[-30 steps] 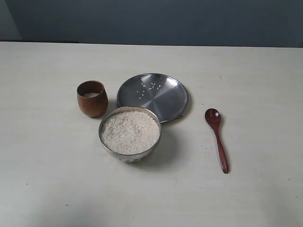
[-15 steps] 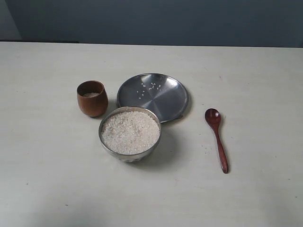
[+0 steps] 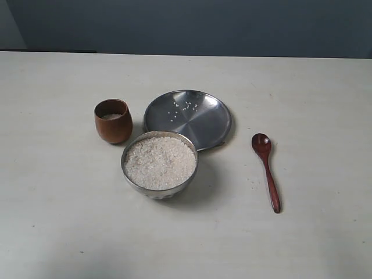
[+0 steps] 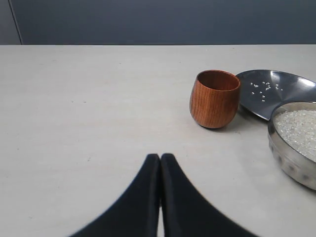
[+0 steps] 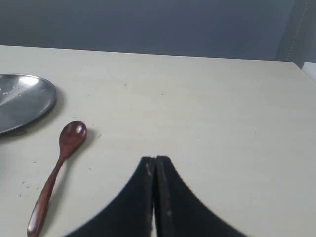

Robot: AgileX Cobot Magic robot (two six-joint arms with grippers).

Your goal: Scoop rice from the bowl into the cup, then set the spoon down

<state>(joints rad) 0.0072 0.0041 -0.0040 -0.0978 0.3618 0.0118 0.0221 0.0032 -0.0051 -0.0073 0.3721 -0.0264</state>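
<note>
Quiet moment here. Taking the steel bowl [image 3: 157, 190] as the middle of the clock in the exterior view, it's heaped nearly to the rim with white rice [image 3: 160, 162]. The wooden cup [image 3: 113, 125] stands just beside it at about 10 o'clock, not touching as far as I can tell. A flat steel plate [image 3: 203, 125] sits at 1 o'clock with its edge tucked behind the bowl. It has a few stray grains [image 3: 183, 107] on it.

The wooden spoon [image 3: 267, 171] lies flat on the table [image 3: 58, 221], well apart at 3 o'clock, head toward 12 and handle toward 6.

My guess on the layout: the cup sits close to the bowl so each scoop travels a short way, and the spoon lies out on the right arm's side with a free handle to grab.

Both arms are out of the exterior shot. In the wrist views, the left gripper [image 4: 160, 158] and right gripper [image 5: 155, 159] each have their fingers pressed together with nothing between them.

There's a pale patch low inside the cup. Could be rice, can't say.

Compared with a second ago, nothing has budged.
</note>
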